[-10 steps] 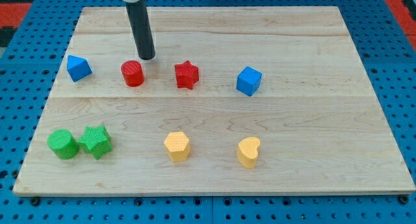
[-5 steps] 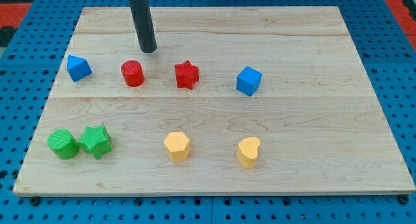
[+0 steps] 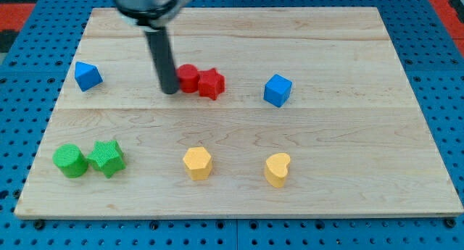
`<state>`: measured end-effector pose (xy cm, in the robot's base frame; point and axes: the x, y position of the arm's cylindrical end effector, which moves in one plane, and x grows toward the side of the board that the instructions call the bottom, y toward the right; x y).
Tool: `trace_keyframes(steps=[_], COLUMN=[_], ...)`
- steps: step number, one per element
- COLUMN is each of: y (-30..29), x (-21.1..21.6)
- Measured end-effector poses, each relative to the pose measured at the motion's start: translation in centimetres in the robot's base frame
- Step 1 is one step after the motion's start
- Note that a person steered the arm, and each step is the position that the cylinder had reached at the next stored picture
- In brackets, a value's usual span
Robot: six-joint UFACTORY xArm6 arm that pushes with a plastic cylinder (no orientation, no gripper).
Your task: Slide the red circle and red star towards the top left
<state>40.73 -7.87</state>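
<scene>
red circle (image 3: 188, 77) shoved right onto red star (image 3: 212, 83) | my tip (image 3: 170, 90) touching circle's left | no fingers

My tip (image 3: 170, 90) touching red circle (image 3: 188, 78) at its left; red star (image 3: 212, 84) touching circle's right.

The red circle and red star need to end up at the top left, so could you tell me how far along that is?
Done: the red circle now touches the red star, so the pair is gathered. In hand: my tip sits against the circle's left side. Left: all the travel. Both reds lie mid-board, left of the blue block, and my tip is on the wrong side for pushing up-left, so it probably must come round to their lower right.
</scene>
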Motion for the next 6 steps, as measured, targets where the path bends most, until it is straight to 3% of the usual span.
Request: trace_keyframes(steps=[1, 2, 3, 6], y=[2.0, 8.7, 10.3, 6.6], x=[3.9, 2.3, 0.2, 1.9])
